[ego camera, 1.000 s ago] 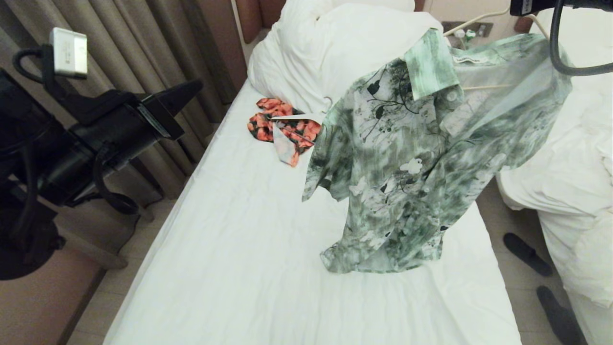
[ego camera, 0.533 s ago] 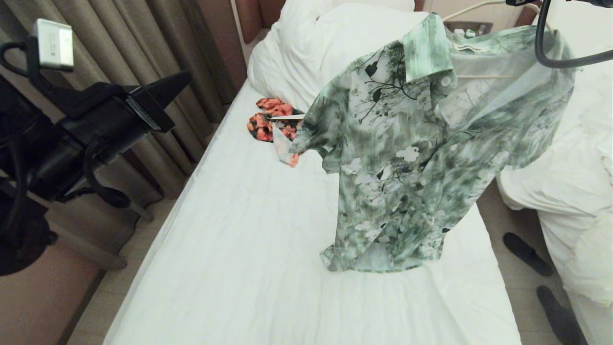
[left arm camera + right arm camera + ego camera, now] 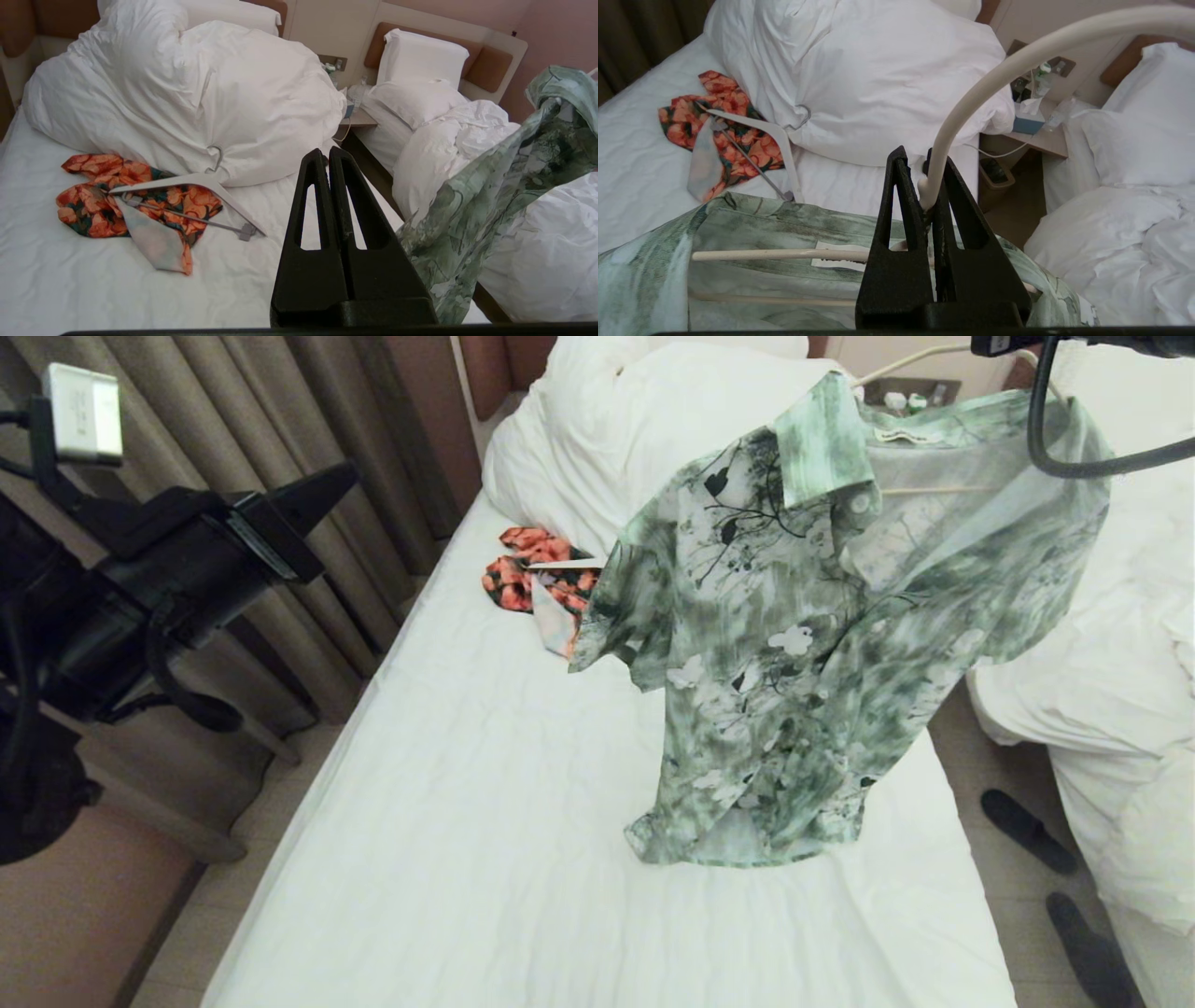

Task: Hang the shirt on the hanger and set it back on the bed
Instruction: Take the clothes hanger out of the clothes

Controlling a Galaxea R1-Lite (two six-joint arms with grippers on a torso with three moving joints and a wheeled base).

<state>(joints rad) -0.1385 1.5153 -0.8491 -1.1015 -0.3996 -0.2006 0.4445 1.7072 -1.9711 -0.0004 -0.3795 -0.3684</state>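
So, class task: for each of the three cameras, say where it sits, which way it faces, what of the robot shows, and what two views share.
Head view: high on the robot, looking down the bed; the left gripper is at the left, and the shirt hangs at the right.
Left wrist view: behind the shut, empty left gripper, facing the duvet and the orange-red garment.
Right wrist view: behind the right gripper, shut on the hanger, with the shirt below.
Shared: both wrist views show the wide white hanger.

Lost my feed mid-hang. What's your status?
Right hand shut on hanger, shirt on it, hem touching bed. Left hand shut, empty. Orange garment near duvet.
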